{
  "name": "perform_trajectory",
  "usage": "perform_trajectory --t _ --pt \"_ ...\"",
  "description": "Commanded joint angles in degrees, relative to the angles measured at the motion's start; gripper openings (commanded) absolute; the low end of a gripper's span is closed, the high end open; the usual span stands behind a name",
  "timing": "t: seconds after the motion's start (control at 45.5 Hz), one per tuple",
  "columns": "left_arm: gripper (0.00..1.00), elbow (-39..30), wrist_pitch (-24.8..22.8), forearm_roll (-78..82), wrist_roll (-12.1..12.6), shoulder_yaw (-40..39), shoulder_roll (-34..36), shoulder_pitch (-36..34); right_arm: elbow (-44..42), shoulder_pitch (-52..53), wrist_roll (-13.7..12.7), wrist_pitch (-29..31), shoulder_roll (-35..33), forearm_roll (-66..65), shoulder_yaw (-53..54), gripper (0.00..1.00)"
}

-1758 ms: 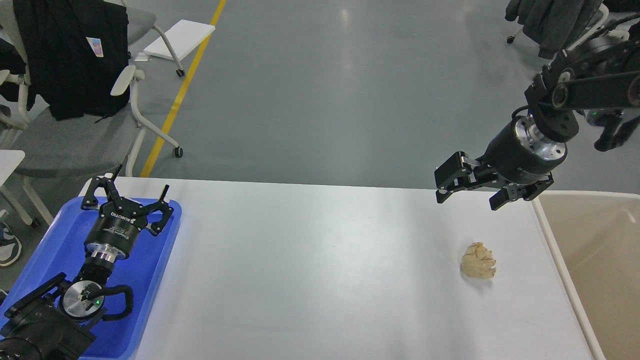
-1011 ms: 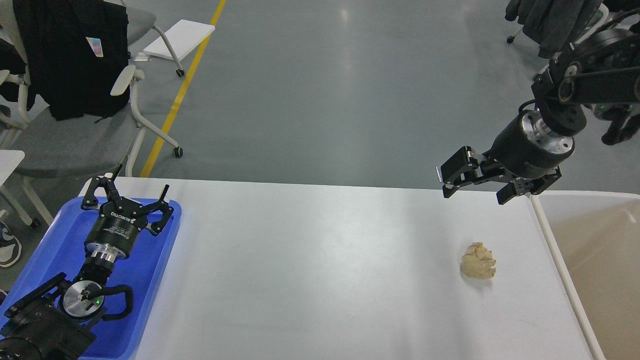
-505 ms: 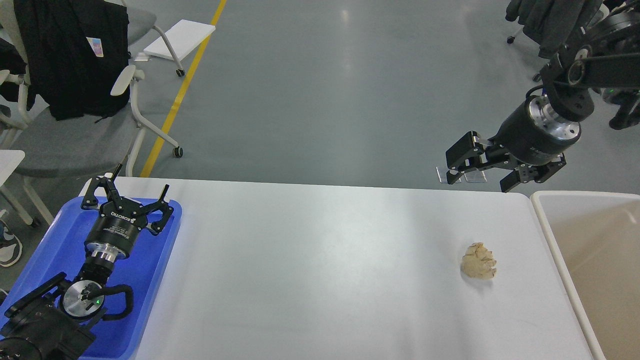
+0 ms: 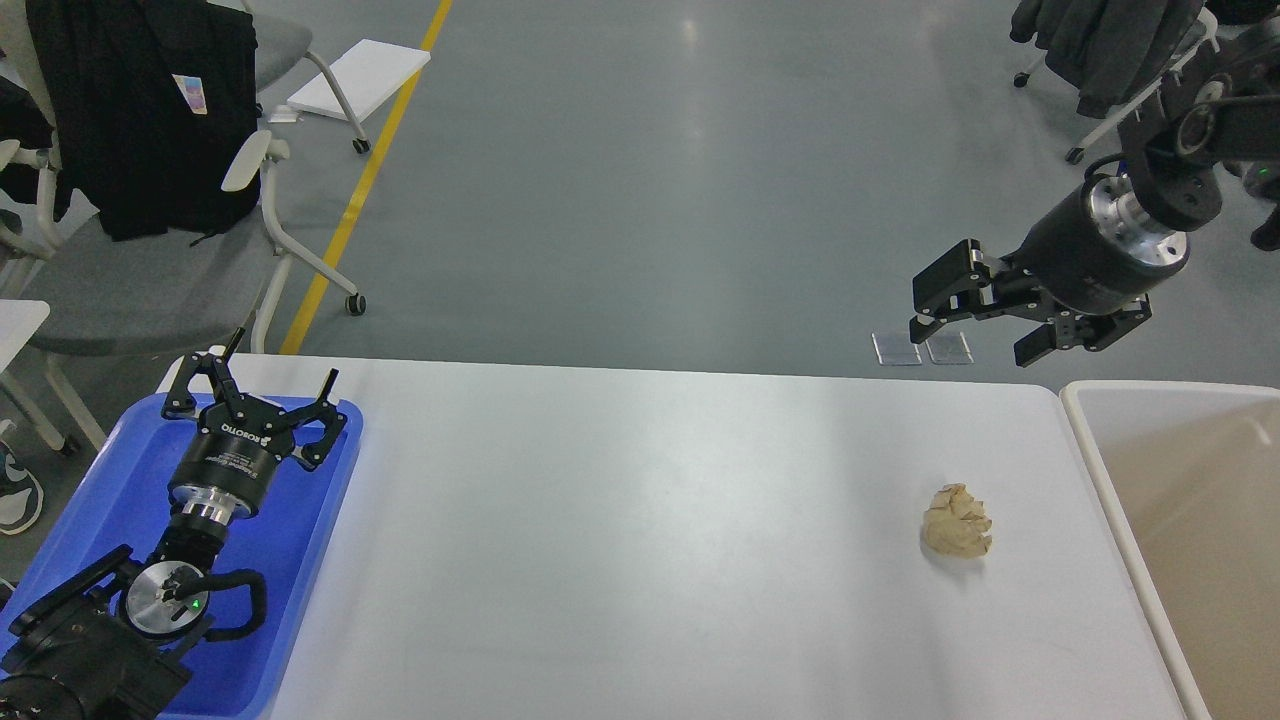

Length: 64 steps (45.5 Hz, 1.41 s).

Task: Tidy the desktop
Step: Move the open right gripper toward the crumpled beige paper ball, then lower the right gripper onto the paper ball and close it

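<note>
The white desktop (image 4: 620, 540) fills the lower middle of the head view. A crumpled beige paper wad (image 4: 957, 521) lies on it near the right edge. My right gripper (image 4: 970, 335) is open and empty, raised beyond the table's far right corner, well above and behind the wad. My left gripper (image 4: 255, 392) is open and empty, hovering over the far end of the blue tray (image 4: 90, 510) at the table's left side.
A cream bin with a white rim (image 4: 1180, 500) stands against the table's right edge. Grey chairs with black clothing (image 4: 140, 110) stand at the far left. Two small clear tiles (image 4: 922, 348) lie on the floor behind the table.
</note>
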Motion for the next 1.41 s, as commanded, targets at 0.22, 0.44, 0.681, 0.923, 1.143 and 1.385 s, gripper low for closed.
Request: perform_trajectory --t 0.22,0.44,0.681,0.923,1.143,1.385 --pt "0.99 0.0 0.0 0.0 0.0 0.0 0.0 0.0 -9.2 -14.5 -0.1 -9.5 1.3 -3.0 0.8 1.00" --pt "0.99 0.0 0.0 0.0 0.0 0.0 0.0 0.0 -14.5 -24.5 -0.1 -14.6 4.7 -2.3 0.7 1.00" --pt "0.99 -0.1 0.0 0.0 0.0 0.0 0.0 0.0 -18.7 -33.9 -0.1 -19.5 8.4 -1.8 0.9 1.00" --pt "0.99 0.0 0.0 0.0 0.0 0.0 0.0 0.0 -26.6 -41.8 -0.1 -20.9 8.7 -2.0 0.8 1.00" --pt "0.99 0.0 0.0 0.0 0.0 0.0 0.0 0.0 -29.2 -46.2 -0.2 -22.6 8.7 -2.0 0.8 1.00" --pt "0.99 0.0 0.0 0.0 0.0 0.0 0.0 0.0 -30.0 -48.9 -0.2 -23.1 8.8 -2.0 0.9 1.00"
